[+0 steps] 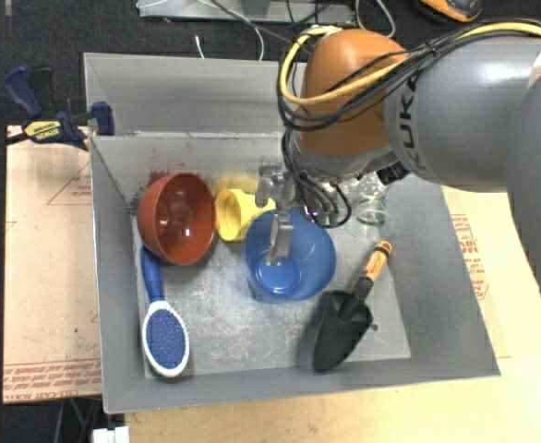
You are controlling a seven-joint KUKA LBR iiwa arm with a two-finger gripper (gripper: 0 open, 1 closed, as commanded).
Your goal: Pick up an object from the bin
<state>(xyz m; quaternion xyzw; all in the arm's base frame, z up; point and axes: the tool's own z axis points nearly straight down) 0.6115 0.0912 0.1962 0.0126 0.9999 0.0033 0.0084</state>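
Note:
My gripper (278, 247) hangs low in the middle of the bin, its metal fingers reaching down into a blue round bowl (300, 264). One finger shows inside the bowl near its middle. A yellow funnel-shaped cup (234, 212) lies on its side just left of the gripper, touching the blue bowl's upper left edge. Further left sits a red-brown bowl (177, 217), tipped toward the camera.
A black trowel with an orange handle (346, 319) lies at the lower right. A blue-and-white brush (162, 329) lies along the left wall. A clear glass piece (370, 201) sits to the right of the gripper, under the arm's orange cover.

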